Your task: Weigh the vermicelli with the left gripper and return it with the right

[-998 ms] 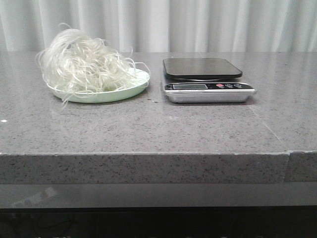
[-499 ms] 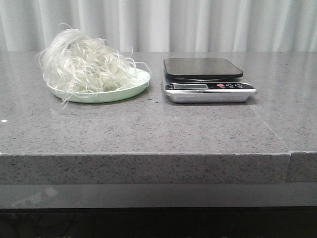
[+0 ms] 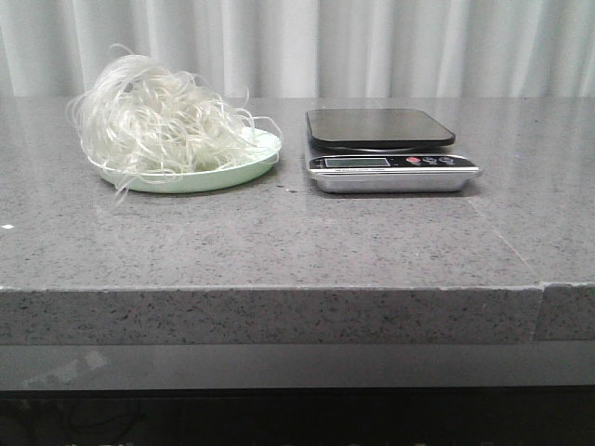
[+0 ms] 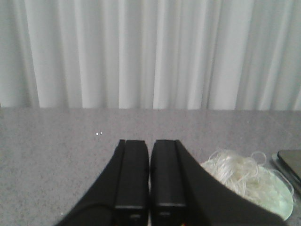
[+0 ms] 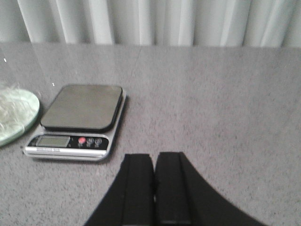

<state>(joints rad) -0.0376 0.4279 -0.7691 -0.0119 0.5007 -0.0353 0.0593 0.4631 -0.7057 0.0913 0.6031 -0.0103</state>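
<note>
The vermicelli is a fluffy off-white tangle heaped on a pale green plate at the back left of the grey stone table. A silver kitchen scale with a black platform stands to its right, empty. Neither arm shows in the front view. In the left wrist view my left gripper is shut and empty, above the table, with the vermicelli off to its side. In the right wrist view my right gripper is shut and empty, near the scale.
A white curtain hangs behind the table. The table's front edge runs across the front view, with a seam at the right. The plate's rim shows beside the scale in the right wrist view.
</note>
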